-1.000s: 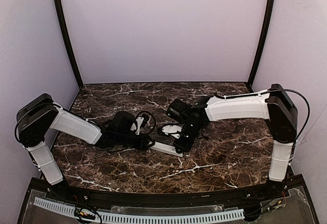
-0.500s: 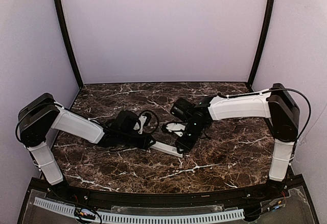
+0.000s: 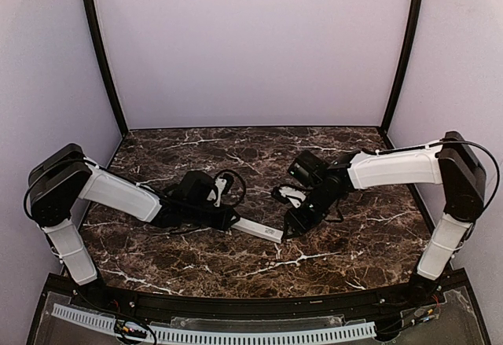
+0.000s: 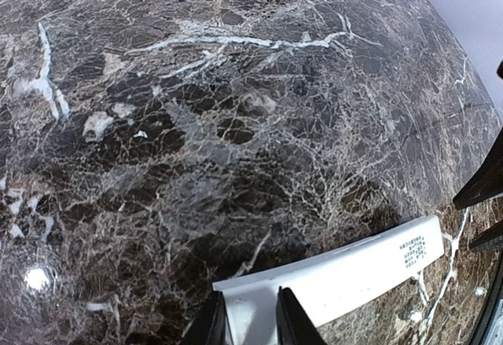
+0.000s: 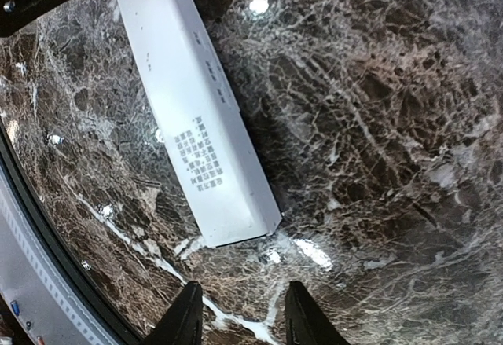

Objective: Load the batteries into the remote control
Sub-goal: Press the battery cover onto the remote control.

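- Between the two grippers, the remote control [image 3: 257, 229] lies flat on the marble table [image 3: 354, 243]. Its long axis runs from left and slightly farther to right and slightly nearer, and a printed face is turned up.
- We see no open battery recess on the face that shows.
- The left gripper [image 4: 248, 323] has the remote's left end. Its two fingers sit narrowly apart and pinch that end between them, so we judge it a firm hold.
- The right gripper [image 5: 240, 313] hangs just past the remote's free right end. Its jaws are spread moderately wide with nothing between them.
- In the right wrist view the remote's end lies straight ahead of the open jaws, close but apart, with the bar running away from them at a slant.
- The right arm is therefore the free one, and we judge that any work on the remote falls to it.
- We cannot find the batteries in any view, near or far, so the right arm's next reach is uncertain.
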Tool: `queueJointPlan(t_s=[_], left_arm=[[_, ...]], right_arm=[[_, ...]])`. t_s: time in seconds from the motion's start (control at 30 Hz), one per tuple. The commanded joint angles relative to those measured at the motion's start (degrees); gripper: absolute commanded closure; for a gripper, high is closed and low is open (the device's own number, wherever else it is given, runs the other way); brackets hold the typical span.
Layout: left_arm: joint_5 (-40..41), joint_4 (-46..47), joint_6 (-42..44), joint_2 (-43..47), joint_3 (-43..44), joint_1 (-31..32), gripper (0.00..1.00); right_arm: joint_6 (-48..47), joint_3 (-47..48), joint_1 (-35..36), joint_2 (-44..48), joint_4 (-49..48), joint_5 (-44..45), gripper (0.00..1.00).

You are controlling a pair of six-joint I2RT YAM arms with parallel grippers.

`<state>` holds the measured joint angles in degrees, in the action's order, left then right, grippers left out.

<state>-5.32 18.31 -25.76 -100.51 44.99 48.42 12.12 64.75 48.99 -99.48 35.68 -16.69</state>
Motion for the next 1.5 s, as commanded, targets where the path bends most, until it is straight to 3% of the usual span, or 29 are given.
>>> queueJointPlan(t_s=[0.0,0.6,1.03,1.27,1.47], left_arm=[[1.11,-6.35,0.36,-2.13,-0.33,0.95,0.77],[2.35,-6.97,0.39,-1.99,-0.63,1.56,0.77],[3.58,-7.67,0.31,-1.80,-0.72,1.79,0.77],[3.94,-7.94,0.27,-1.65,-0.78,1.93,0.78],[4.30,-8.15,0.44,-1.53,-0.78,2.18,0.78]], right_arm=[[6.08,-2.56,-0.13,-0.43,-6.85,-5.08,0.68],[10.34,-5.29,-0.98,-3.32,-12.96,-6.85,0.75],[12.03,-8.45,-0.88,2.46,-10.68,-3.43,0.63],[13.37,-9.41,-0.95,0.96,-13.97,-4.82,0.66],[14.50,-8.42,-1.19,0.34,-16.21,-6.08,0.61]])
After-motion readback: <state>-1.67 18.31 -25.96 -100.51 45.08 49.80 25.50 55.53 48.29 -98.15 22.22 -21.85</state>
